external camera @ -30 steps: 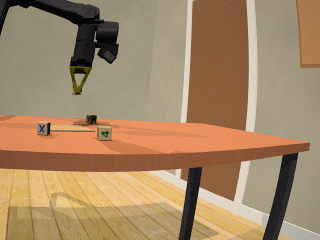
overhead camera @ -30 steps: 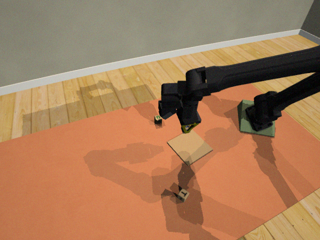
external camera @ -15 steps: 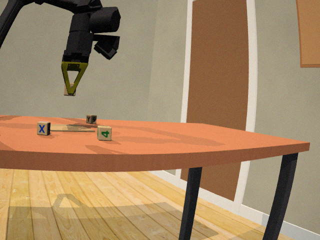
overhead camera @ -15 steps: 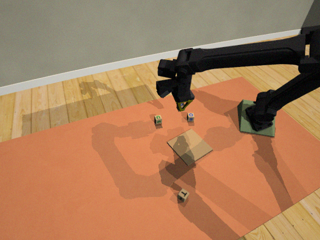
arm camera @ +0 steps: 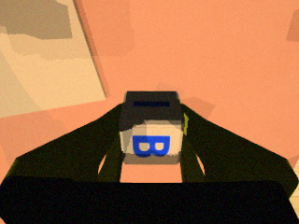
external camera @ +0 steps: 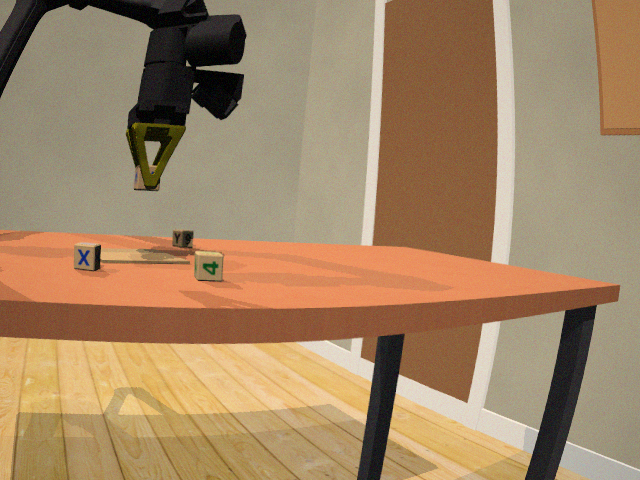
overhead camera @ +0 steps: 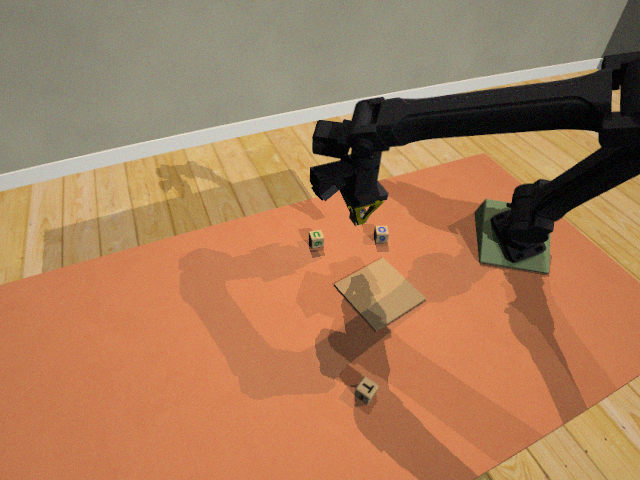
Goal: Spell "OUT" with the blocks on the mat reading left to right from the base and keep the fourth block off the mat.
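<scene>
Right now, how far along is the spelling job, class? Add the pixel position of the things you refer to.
Already done: the mat (overhead camera: 403, 294) (external camera: 118, 255) (arm camera: 28, 89) lies flat. In hand: the fingers (overhead camera: 375, 209) (external camera: 173, 142) grip a block (overhead camera: 362, 212) (external camera: 138, 181) (arm camera: 151, 128) showing a blue B, raised above the table (overhead camera: 155, 361) (external camera: 320, 289) (arm camera: 224, 56). Left: the U block (overhead camera: 316, 239) (external camera: 208, 266), T block (overhead camera: 367, 388) (external camera: 183, 238) and blue-marked block (overhead camera: 381, 234) (external camera: 86, 256) all stand off the mat, so the whole row and the final release remain.

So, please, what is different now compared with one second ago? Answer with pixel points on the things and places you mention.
In the top view, the gripper (overhead camera: 357, 222) (external camera: 149, 186) (arm camera: 151, 112) has moved from beside the mat (overhead camera: 403, 298) (external camera: 121, 255) (arm camera: 28, 79) towards the wall. It still holds its block (overhead camera: 361, 212) (external camera: 139, 180) (arm camera: 151, 140); nothing was newly grasped or released. The mat and the three blocks on the table (overhead camera: 129, 361) (external camera: 310, 289) (arm camera: 224, 56) stayed put.
</scene>
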{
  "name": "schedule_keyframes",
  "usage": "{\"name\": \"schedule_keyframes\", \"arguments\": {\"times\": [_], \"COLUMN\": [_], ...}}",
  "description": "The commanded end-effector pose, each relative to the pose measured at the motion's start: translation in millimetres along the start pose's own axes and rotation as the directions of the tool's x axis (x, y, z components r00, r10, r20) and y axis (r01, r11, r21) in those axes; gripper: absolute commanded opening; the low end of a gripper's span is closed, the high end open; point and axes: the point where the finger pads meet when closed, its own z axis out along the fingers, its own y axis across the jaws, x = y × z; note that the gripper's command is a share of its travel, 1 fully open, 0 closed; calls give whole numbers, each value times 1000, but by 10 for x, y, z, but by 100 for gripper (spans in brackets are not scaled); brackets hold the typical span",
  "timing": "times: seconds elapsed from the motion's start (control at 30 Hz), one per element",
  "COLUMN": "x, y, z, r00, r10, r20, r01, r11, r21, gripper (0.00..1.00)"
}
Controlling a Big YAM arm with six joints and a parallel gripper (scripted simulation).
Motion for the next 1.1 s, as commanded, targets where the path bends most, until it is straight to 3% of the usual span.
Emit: {"name": "schedule_keyframes", "arguments": {"times": [0.0, 0.17, 0.6, 0.9, 1.07], "x": [-40, -39, -33, -30, -78], "y": [17, 18, 20, 20, 5], "z": [101, 193, 789, 968, 966], "r00": [1000, 1000, 1000, 1000, 1000], "r10": [-6, -6, -5, -5, -10], "r20": [-2, -1, -2, -3, 5], "r01": [6, 6, 5, 5, 10], "r11": [1000, 1000, 1000, 1000, 1000], "r21": [-3, -4, -5, -5, -1], "gripper": [25, 25, 25, 25, 25]}}
